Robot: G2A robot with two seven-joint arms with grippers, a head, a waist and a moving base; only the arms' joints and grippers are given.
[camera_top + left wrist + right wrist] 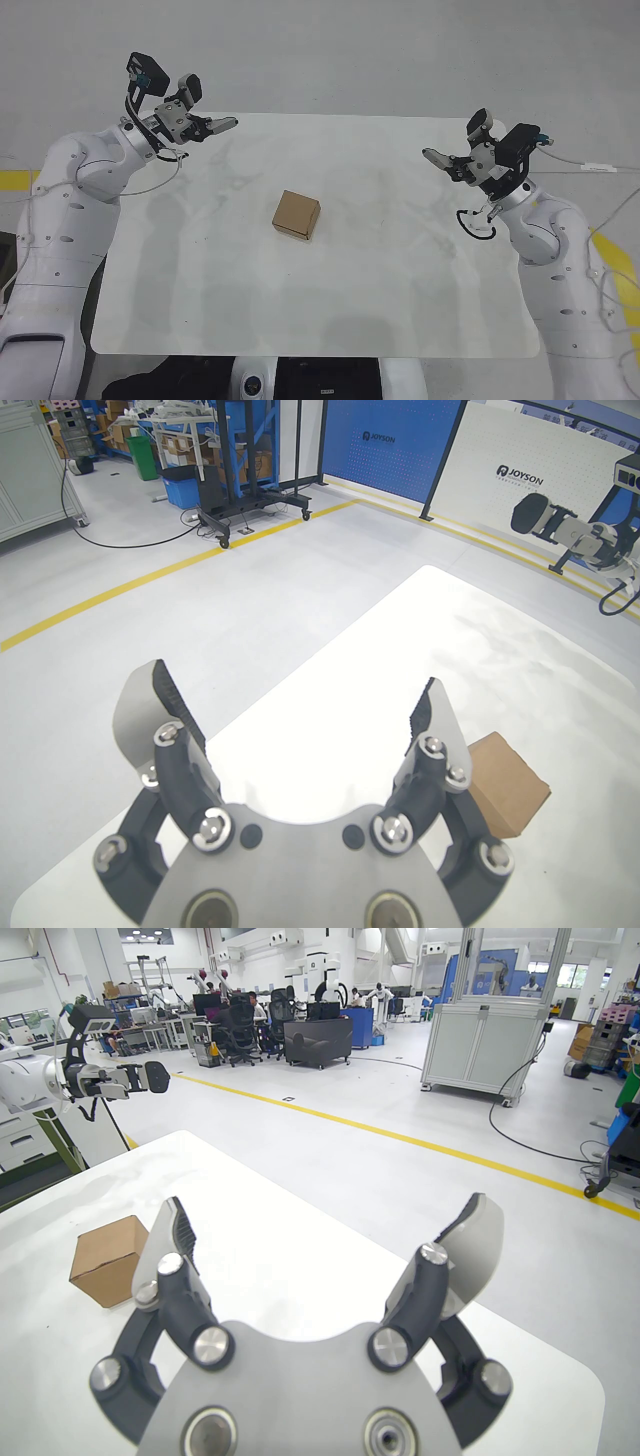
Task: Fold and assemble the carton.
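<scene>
A small brown carton (297, 215) stands closed, as a box, near the middle of the white table (380, 300). In the left wrist view the carton (505, 785) lies partly behind one finger. In the right wrist view the carton (107, 1260) sits beside the other gripper's finger. My left gripper (222, 124) hangs open over the table's far left corner, well away from the carton. My right gripper (432, 156) hangs open over the table's right side, also apart from it. Nothing is between the fingers of the left gripper (295, 695) or the right gripper (325, 1218).
The table's far edge (320, 650) runs close under the left gripper. Beyond it lie a grey floor and a yellow floor line (400, 1138). The left arm (75, 1078) appears far off in the right wrist view, and the right arm (575, 532) in the left wrist view.
</scene>
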